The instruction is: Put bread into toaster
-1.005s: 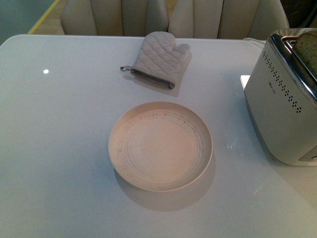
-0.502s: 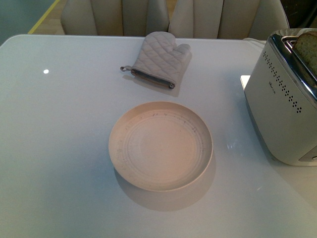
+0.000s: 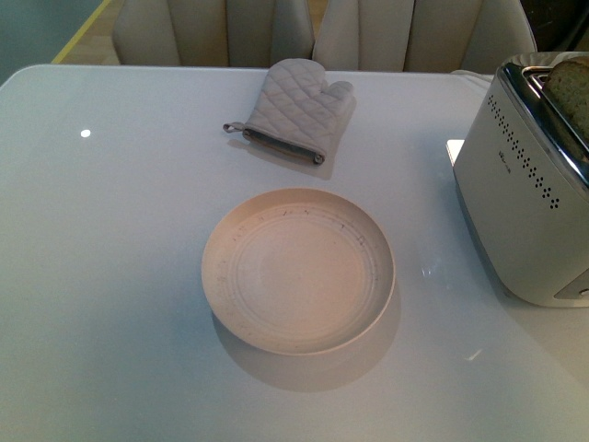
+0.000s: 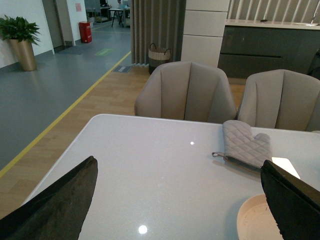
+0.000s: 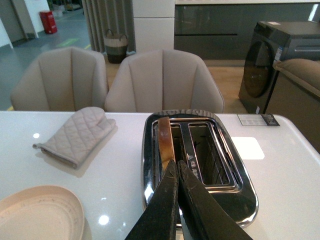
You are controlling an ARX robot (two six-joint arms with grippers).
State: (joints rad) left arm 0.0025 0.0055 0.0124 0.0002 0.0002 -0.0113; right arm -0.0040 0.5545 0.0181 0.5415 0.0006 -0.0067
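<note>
The white toaster (image 3: 529, 203) with a chrome top stands at the table's right edge. A slice of bread (image 3: 572, 87) stands upright in its slot nearest the plate, its top sticking out. In the right wrist view the bread's brown crust (image 5: 165, 142) shows in that slot of the toaster (image 5: 235, 187). My right gripper (image 5: 176, 164) is shut and empty, its tips right at the bread's slot. My left gripper (image 4: 177, 192) is open and empty above the table's left part. Neither gripper shows in the front view.
An empty round cream plate (image 3: 298, 270) lies mid-table, also in the left wrist view (image 4: 252, 222) and the right wrist view (image 5: 40, 212). A grey quilted oven mitt (image 3: 296, 110) lies behind it. Beige chairs (image 4: 185, 92) stand behind the table.
</note>
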